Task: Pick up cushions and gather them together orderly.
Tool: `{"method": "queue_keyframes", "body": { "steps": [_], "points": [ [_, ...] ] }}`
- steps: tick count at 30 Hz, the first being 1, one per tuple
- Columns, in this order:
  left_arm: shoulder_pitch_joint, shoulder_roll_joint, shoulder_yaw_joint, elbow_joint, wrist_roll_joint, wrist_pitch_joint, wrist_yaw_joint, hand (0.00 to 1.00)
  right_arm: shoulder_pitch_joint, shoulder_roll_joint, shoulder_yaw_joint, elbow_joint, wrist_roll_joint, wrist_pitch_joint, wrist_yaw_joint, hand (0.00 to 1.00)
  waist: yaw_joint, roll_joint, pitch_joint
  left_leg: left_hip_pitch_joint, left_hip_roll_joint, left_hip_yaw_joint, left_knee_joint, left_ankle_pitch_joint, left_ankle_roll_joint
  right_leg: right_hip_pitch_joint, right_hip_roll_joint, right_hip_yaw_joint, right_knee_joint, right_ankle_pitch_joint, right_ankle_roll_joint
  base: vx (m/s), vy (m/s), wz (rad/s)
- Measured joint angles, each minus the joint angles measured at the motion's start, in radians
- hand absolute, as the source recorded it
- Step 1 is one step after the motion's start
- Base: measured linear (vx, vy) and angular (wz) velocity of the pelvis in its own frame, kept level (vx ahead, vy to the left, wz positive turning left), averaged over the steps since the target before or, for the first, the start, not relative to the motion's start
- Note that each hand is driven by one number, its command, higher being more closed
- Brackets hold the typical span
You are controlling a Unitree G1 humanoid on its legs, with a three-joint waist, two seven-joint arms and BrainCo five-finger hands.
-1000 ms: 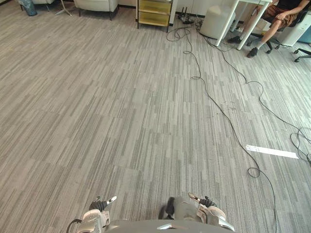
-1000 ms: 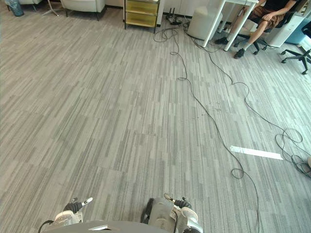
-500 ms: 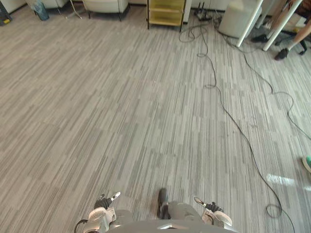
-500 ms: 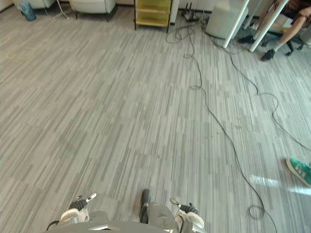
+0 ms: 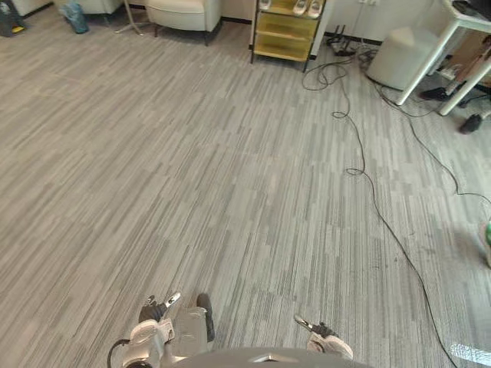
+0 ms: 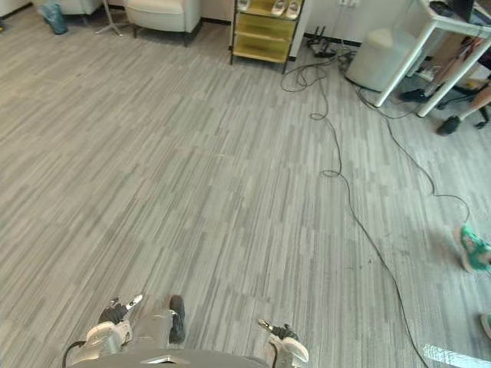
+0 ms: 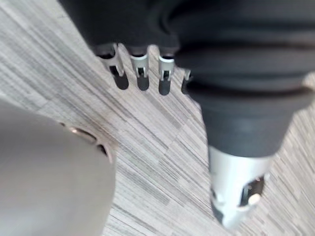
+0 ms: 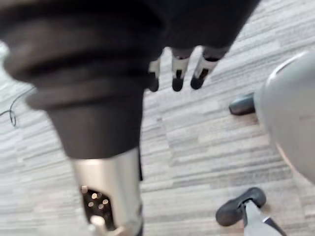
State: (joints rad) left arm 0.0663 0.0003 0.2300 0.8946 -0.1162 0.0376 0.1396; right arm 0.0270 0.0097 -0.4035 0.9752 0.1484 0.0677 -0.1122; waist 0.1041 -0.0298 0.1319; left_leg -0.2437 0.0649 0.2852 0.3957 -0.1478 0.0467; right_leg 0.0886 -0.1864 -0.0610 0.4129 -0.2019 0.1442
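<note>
left hand: fingers hung straight, empty.
right hand: fingers hung straight, empty.
cushions: position could not be told.
risk: floor cable lay ahead-right; walking across it could cause a trip.

No writing, number or sign can be read anywhere. The grey striped carpet floor, the yellow shelf unit with open tiers and the white round container beside the white desk leg all show plain faces, and any small print is too far off to tell.
</note>
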Motion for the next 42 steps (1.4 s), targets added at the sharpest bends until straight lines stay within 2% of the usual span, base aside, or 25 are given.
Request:
{"method": "queue_keyframes", "body": {
  "steps": [1,2,4,6,9,11,13,15,16,19,20,21,22,23,24,27,29,31,32,33,35,36,37,39,42],
  "points": [
    [-0.003,0.017,-0.036,0.013,0.0,0.001,0.0,0.0,-0.008,-0.009,0.008,0.009,-0.002,0.001,0.001,0.0,-0.008,0.002,0.006,0.067,-0.016,0.014,0.001,-0.048,0.009,-0.11,-0.033,0.02,0.287,0.077,0.028,0.61,0.352,-0.24],
    [-0.004,0.024,-0.047,0.021,0.0,0.003,0.0,0.0,-0.012,-0.016,0.008,0.013,-0.002,0.001,0.001,0.0,-0.016,0.004,0.01,0.104,-0.024,0.014,-0.002,-0.068,0.011,-0.137,-0.041,0.012,0.39,0.099,0.027,0.51,0.231,-0.04],
    [0.005,0.041,-0.081,0.041,0.001,0.011,0.0,0.0,-0.007,-0.035,0.03,0.025,-0.017,0.001,0.001,0.0,-0.037,0.019,0.02,0.244,-0.042,0.014,-0.062,-0.096,0.015,-0.18,-0.058,-0.065,0.548,0.057,-0.023,0.47,0.15,0.11],
    [0.007,0.047,-0.09,0.056,0.002,0.013,0.0,0.0,-0.002,-0.039,0.039,0.025,-0.021,-0.002,0.001,0.0,-0.048,0.022,0.021,0.341,-0.05,0.015,-0.144,-0.094,0.012,-0.215,-0.049,-0.15,0.534,-0.011,-0.046,0.37,0.088,0.08],
    [-0.007,0.054,-0.106,0.08,0.009,0.024,-0.001,0.0,-0.011,-0.045,0.029,0.024,-0.019,-0.015,0.002,0.0,-0.073,0.031,0.029,0.448,-0.044,-0.009,-0.238,-0.095,0.007,-0.341,0.019,-0.284,0.247,-0.049,-0.088,0.56,0.036,0.19],
    [-0.013,0.049,-0.105,0.08,0.024,0.03,-0.001,0.0,-0.024,-0.054,0.016,0.021,-0.019,-0.021,0.002,0.0,-0.089,0.041,0.051,0.502,-0.026,-0.043,-0.281,-0.097,0.005,-0.37,0.094,-0.262,-0.064,0.067,-0.087,0.44,-0.06,0.51],
    [-0.005,0.05,-0.099,0.08,0.042,0.029,-0.002,0.0,-0.021,-0.049,-0.006,0.023,-0.019,-0.019,0.001,0.0,-0.096,0.01,0.067,0.558,-0.044,-0.087,-0.31,-0.112,-0.02,-0.386,0.099,-0.204,-0.307,0.215,-0.071,0.5,-0.149,0.74],
    [0.007,0.048,-0.07,0.074,0.043,0.027,-0.003,0.0,0.013,-0.045,-0.015,0.02,-0.019,-0.015,0.001,0.0,-0.102,-0.013,0.063,0.631,-0.059,-0.132,-0.337,-0.159,-0.052,-0.404,0.075,-0.162,-0.306,0.231,-0.09,0.55,-0.214,0.74],
    [0.008,0.036,-0.053,0.079,0.043,0.027,-0.002,0.0,0.016,-0.055,-0.032,0.021,-0.022,-0.014,0.002,0.0,-0.102,0.012,0.06,0.67,-0.036,-0.16,-0.343,-0.177,-0.06,-0.42,0.089,-0.166,-0.213,0.307,-0.106,0.8,-0.352,0.5],
    [0.018,0.002,-0.034,0.081,0.043,0.027,-0.011,0.0,0.018,-0.07,-0.063,0.022,-0.031,-0.016,0.002,0.0,-0.101,0.073,0.041,0.617,0.037,-0.196,-0.161,-0.175,-0.06,-0.425,0.127,-0.197,-0.121,0.3,-0.152,0.55,-0.287,-0.02],
    [0.022,-0.008,-0.034,0.08,0.043,0.026,-0.014,0.0,0.019,-0.078,-0.074,0.023,-0.033,-0.015,0.002,0.0,-0.103,0.097,0.027,0.555,0.075,-0.22,-0.019,-0.152,-0.092,-0.406,0.16,-0.208,-0.132,0.277,-0.176,0.54,-0.271,-0.13],
    [0.017,-0.01,-0.034,0.079,0.043,0.027,-0.015,0.0,0.019,-0.079,-0.073,0.022,-0.034,-0.015,-0.001,0.0,-0.108,0.107,0.03,0.475,0.098,-0.266,0.164,-0.072,-0.146,-0.367,0.183,-0.225,-0.143,0.25,-0.186,0.66,-0.287,-0.1],
    [0.011,-0.014,-0.034,0.077,0.042,0.027,-0.015,0.0,0.027,-0.08,-0.07,0.021,-0.033,-0.015,-0.002,0.0,-0.109,0.112,0.038,0.399,0.124,-0.293,0.344,0.062,-0.221,-0.313,0.209,-0.221,-0.17,0.23,-0.195,0.54,-0.207,-0.08],
    [0.005,-0.014,-0.035,0.077,0.042,0.027,-0.014,0.0,0.03,-0.081,-0.069,0.02,-0.033,-0.015,-0.002,0.0,-0.104,0.116,0.041,0.343,0.158,-0.272,0.486,0.077,-0.233,-0.265,0.233,-0.215,-0.196,0.21,-0.208,0.54,-0.161,-0.16],
    [0.004,-0.01,-0.035,0.068,0.041,0.024,-0.015,0.0,0.029,-0.081,-0.067,0.023,-0.033,-0.014,-0.003,0.0,-0.1,0.116,0.051,0.274,0.201,-0.217,0.635,0.049,-0.194,-0.191,0.255,-0.199,-0.235,0.194,-0.224,0.49,-0.136,-0.19],
    [0.004,-0.004,-0.037,0.036,0.039,0.019,-0.014,0.0,0.028,-0.081,-0.047,0.024,-0.027,-0.01,-0.007,0.0,-0.078,0.098,0.067,0.158,0.215,-0.126,0.706,-0.021,-0.135,-0.07,0.263,-0.169,-0.296,0.16,-0.228,0.4,-0.102,-0.15],
    [0.004,-0.004,-0.038,0.016,0.03,0.016,-0.014,0.0,0.024,-0.087,-0.048,0.033,-0.017,-0.003,-0.008,0.0,-0.07,0.101,0.068,0.053,0.194,-0.087,0.607,-0.074,-0.118,-0.002,0.259,-0.158,-0.35,0.151,-0.216,0.41,-0.019,-0.15],
    [0.003,-0.003,-0.044,-0.005,0.028,0.009,-0.014,0.0,0.007,-0.083,-0.05,0.044,-0.017,0.003,-0.009,0.0,-0.049,0.097,0.071,-0.001,0.145,-0.052,0.263,-0.093,-0.108,0.054,0.237,-0.139,-0.381,0.131,-0.191,0.38,0.084,-0.35],
    [0.003,-0.003,-0.046,-0.008,0.029,0.008,-0.014,0.0,0.007,-0.079,-0.051,0.041,-0.017,0.002,-0.01,0.0,-0.046,0.094,0.071,0.002,0.114,-0.06,0.129,-0.074,-0.116,0.071,0.223,-0.132,-0.389,0.119,-0.18,0.4,0.139,-0.28],
    [0.005,-0.005,-0.048,-0.012,0.03,0.008,-0.013,0.0,0.009,-0.078,-0.05,0.031,-0.017,0.002,-0.01,0.0,-0.043,0.091,0.073,0.006,0.062,-0.093,-0.115,0.0,-0.128,0.104,0.199,-0.113,-0.401,0.097,-0.156,0.5,0.217,-0.34],
    [0.005,-0.004,-0.054,-0.012,0.03,0.008,-0.013,0.0,0.007,-0.077,-0.039,0.028,-0.018,0.002,-0.01,0.0,-0.023,0.099,0.068,0.003,0.046,-0.145,-0.231,0.128,-0.146,0.128,0.186,-0.078,-0.412,0.065,-0.119,0.51,0.237,-0.5],
    [0.002,0.005,-0.053,-0.011,0.031,0.007,-0.014,0.0,0.0,-0.067,-0.029,0.028,-0.019,0.002,-0.008,0.0,-0.016,0.084,0.066,0.006,0.022,-0.152,-0.223,0.213,-0.103,0.137,0.164,-0.052,-0.399,0.04,-0.092,0.55,0.244,-0.53],
    [-0.002,0.016,-0.053,-0.012,0.031,0.006,-0.014,0.0,-0.007,-0.05,-0.029,0.03,-0.019,0.002,-0.007,0.0,-0.019,0.063,0.06,0.001,-0.004,-0.137,-0.185,0.211,-0.046,0.133,0.126,-0.035,-0.367,0.019,-0.079,0.65,0.288,-0.46],
    [-0.006,0.041,-0.054,-0.006,0.03,0.006,-0.013,0.0,-0.013,-0.036,-0.024,0.024,-0.021,0.001,-0.005,0.0,-0.016,0.032,0.057,-0.004,-0.019,-0.097,-0.086,0.122,-0.018,0.115,0.086,0.008,-0.293,0.016,-0.074,0.51,0.215,-0.44],
    [-0.006,0.058,-0.063,0.025,0.03,0.009,-0.013,0.0,-0.018,-0.038,0.01,0.024,-0.032,-0.001,-0.001,0.0,-0.014,0.029,0.048,0.057,-0.023,-0.036,-0.052,0.029,0.016,0.0,0.06,0.068,0.015,0.02,-0.035,0.42,0.206,-0.46]
  ]
}}
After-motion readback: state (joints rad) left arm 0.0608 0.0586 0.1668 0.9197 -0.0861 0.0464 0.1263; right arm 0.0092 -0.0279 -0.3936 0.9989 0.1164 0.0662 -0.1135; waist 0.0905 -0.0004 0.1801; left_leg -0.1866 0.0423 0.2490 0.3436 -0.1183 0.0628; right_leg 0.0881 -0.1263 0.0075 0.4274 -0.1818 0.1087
